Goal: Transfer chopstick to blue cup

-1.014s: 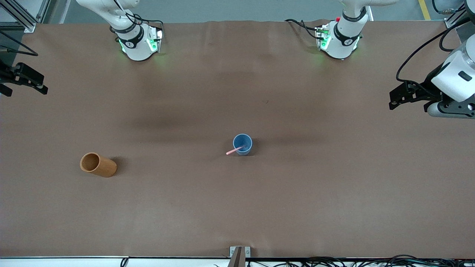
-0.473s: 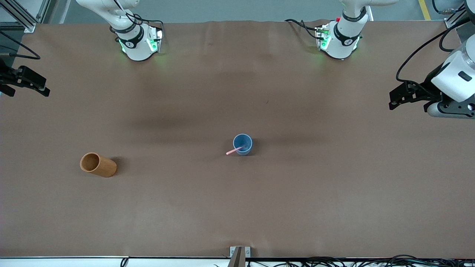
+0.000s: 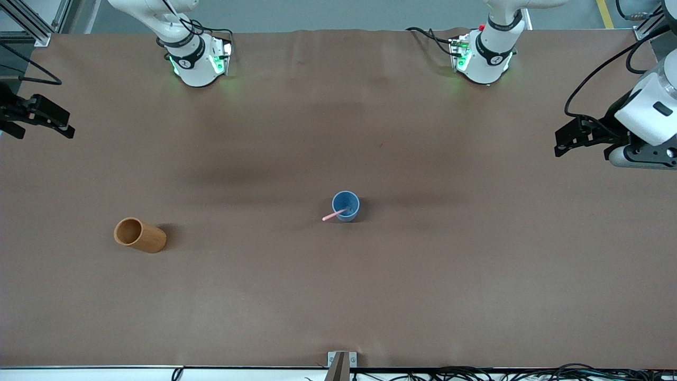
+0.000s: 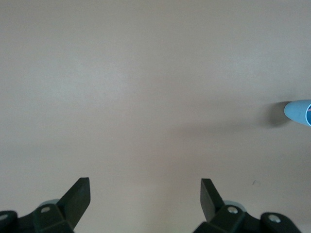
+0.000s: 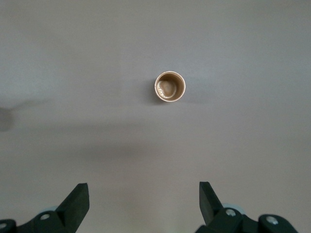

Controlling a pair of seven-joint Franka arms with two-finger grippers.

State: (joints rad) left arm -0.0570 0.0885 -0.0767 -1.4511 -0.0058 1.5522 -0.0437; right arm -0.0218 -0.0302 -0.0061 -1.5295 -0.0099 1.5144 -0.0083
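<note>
Item: pink chopstick (image 3: 334, 214), light, stiff, slim, best pinched near its exposed upper end, standing tilted toward eight o'clock inside blue cup (image 3: 346, 206) at mid-table; left gripper (image 4: 145, 196) and right gripper (image 5: 144, 196) parked over table ends, both spread wide, empty.

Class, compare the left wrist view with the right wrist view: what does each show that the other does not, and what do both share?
Only the left wrist view shows the blue cup, cut off at the picture's edge, above the open left gripper. Only the right wrist view shows the brown cup, seen from above with nothing in it, and the open right gripper. Both share the bare brown table, and neither shows the chopstick, which stands in the blue cup in the front view.
</note>
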